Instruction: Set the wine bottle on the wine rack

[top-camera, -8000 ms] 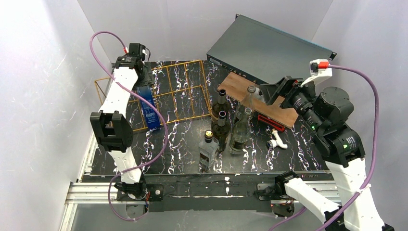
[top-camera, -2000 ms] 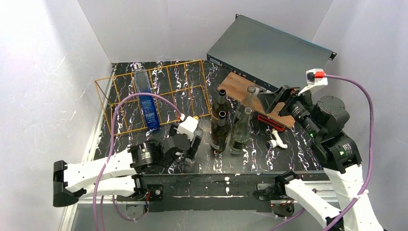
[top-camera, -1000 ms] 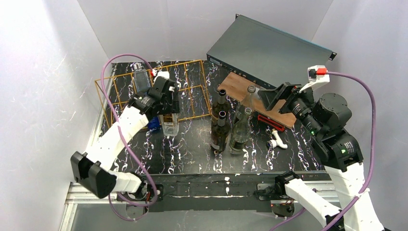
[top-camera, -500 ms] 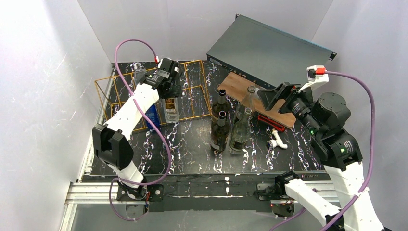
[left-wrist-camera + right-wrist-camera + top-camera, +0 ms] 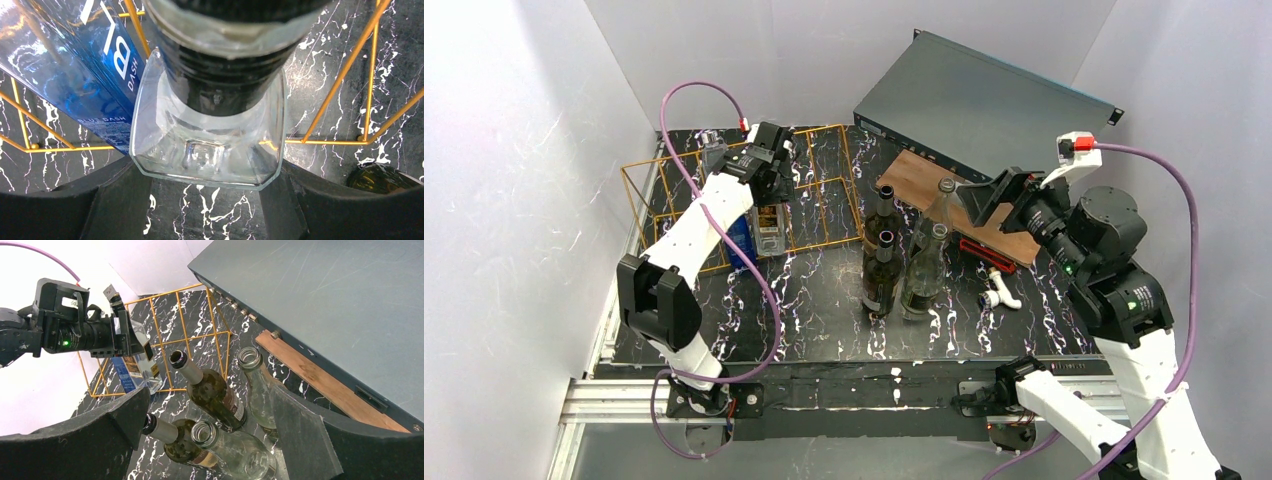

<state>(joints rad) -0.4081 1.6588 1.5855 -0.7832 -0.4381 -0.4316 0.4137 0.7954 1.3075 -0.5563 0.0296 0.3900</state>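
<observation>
Now, wine bottle (image 5: 768,232) in left end effector (image 5: 770,190)

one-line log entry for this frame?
left gripper: shut on clear bottle | clear bottle: at wine rack near edge, beside blue bottle, not released | right gripper: open, above standing bottles

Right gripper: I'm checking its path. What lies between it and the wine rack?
Four standing bottles fill that stretch, clearest in the right wrist view.
</observation>
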